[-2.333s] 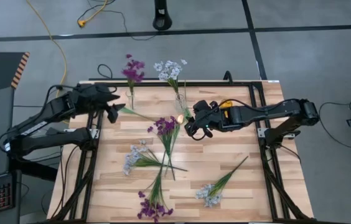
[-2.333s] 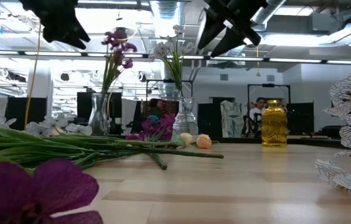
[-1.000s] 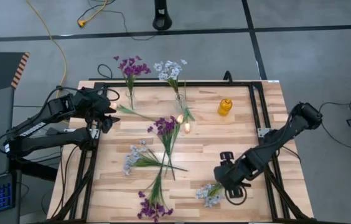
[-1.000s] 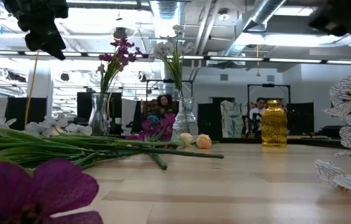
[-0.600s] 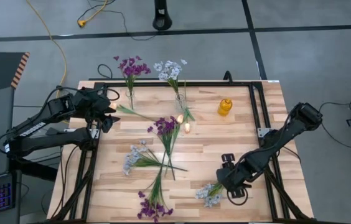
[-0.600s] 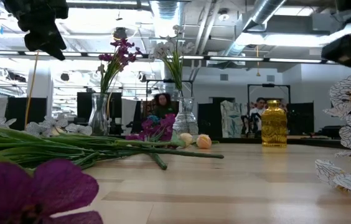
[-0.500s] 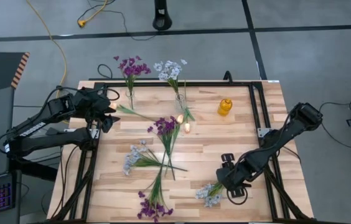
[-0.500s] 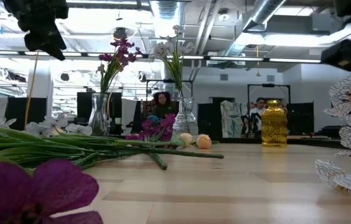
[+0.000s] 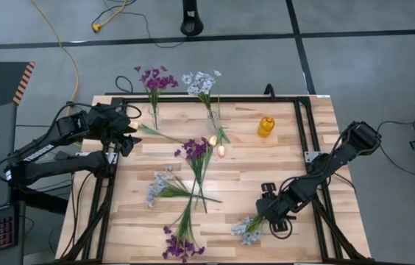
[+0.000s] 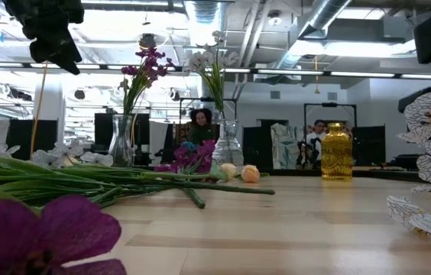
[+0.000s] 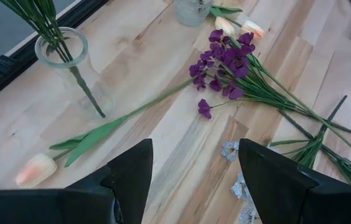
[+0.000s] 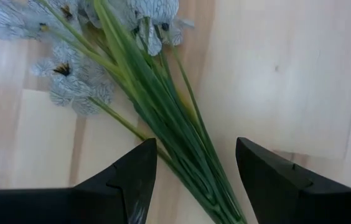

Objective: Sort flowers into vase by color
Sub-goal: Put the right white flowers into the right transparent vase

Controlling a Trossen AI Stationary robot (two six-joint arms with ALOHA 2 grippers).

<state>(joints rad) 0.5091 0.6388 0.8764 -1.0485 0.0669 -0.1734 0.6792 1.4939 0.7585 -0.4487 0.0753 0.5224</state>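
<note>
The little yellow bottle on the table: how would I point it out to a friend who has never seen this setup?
Start at the wooden table and look along its far edge, where two clear vases hold flowers. The yellow bottle stands alone to their right, on the right arm's side. It is the only amber-coloured container, squat and narrow-necked, and unlike the vases it holds no stems.

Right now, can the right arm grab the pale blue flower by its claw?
Probably yes. The right gripper hangs right over the pale blue flower near the table's front edge, open fingers on either side of its stems, nothing between. The left gripper waits far off.
</note>
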